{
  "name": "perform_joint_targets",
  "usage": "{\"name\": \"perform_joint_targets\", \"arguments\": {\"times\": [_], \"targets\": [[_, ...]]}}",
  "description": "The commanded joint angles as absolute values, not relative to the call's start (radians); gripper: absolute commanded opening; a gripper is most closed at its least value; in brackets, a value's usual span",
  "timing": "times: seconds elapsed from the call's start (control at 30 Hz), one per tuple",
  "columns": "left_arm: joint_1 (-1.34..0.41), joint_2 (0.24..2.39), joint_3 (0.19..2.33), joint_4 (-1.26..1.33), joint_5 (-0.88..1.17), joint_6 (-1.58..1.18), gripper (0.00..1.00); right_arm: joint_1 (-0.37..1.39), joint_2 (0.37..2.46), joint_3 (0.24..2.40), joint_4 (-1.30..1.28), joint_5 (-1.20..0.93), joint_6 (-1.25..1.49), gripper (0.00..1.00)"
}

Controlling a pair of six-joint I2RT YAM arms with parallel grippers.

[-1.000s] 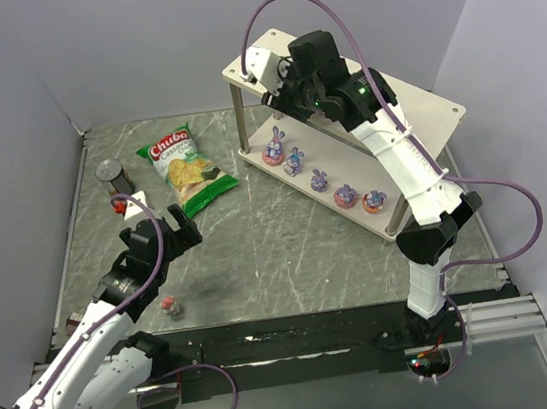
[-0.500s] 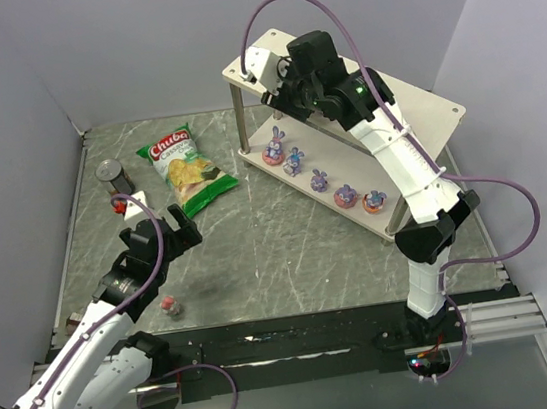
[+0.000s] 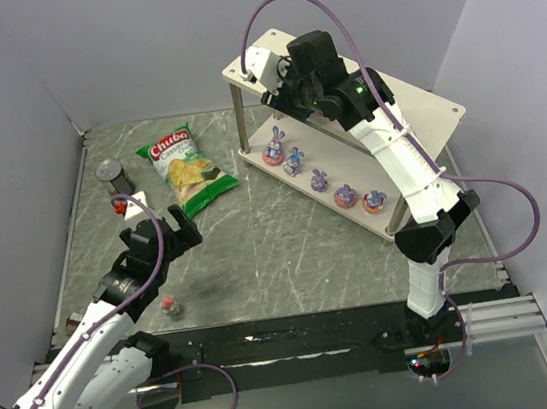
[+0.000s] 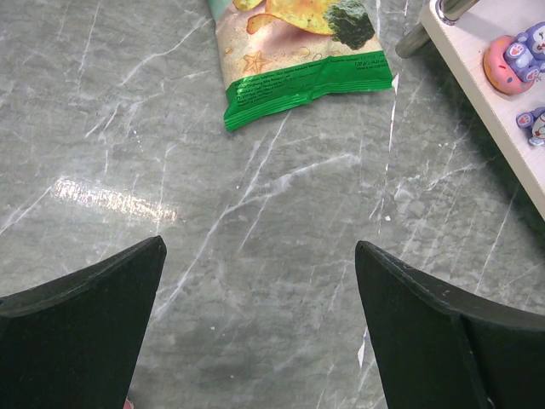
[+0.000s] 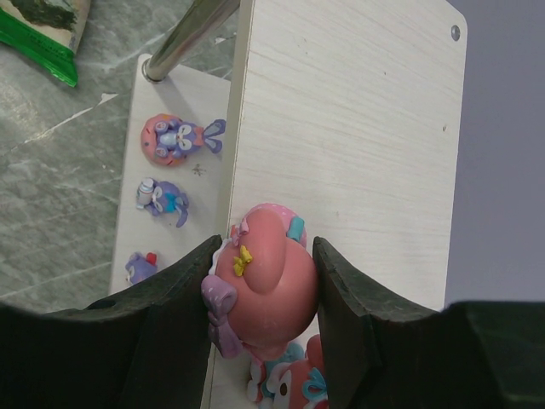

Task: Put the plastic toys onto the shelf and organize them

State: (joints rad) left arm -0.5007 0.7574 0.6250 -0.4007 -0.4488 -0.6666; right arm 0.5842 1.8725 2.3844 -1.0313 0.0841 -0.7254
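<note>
Top view: hovering the right claw (image 3: 266,69) over the far-left corner of the shelf (image 3: 422,104); noting a loose toy (image 3: 169,305) on the table (image 3: 280,254) beside the left arm, behind the left claw (image 3: 163,224). Left wrist: holding the left claw spread wide, gripping nothing. Right wrist: pinching a pink toy (image 5: 266,290) directly above the upper board's edge.
</note>
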Motion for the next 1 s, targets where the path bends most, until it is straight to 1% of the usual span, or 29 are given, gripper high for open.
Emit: {"name": "perform_joint_targets", "arguments": {"times": [0.0,0.4,0.63,0.8,0.97], "targets": [[-0.499,0.761,0.624,-0.364,-0.445,-0.669,1.0,0.572,1.879,2.414,-1.022,0.057,-0.7,0.52],[-0.499,0.752,0.615,-0.37,-0.445,-0.684,0.99,0.568,1.862,2.425,-1.04,0.006,-0.678,0.53],[-0.499,0.753,0.615,-0.373,-0.44,-0.689,1.0,0.558,1.859,2.424,-1.023,0.012,-0.664,0.54],[-0.499,0.75,0.617,-0.376,-0.437,-0.693,0.99,0.552,1.865,2.408,-0.989,0.07,-0.657,0.61],[-0.499,0.746,0.615,-0.382,-0.434,-0.701,1.0,0.546,1.868,2.408,-0.974,0.074,-0.65,0.64]]}}
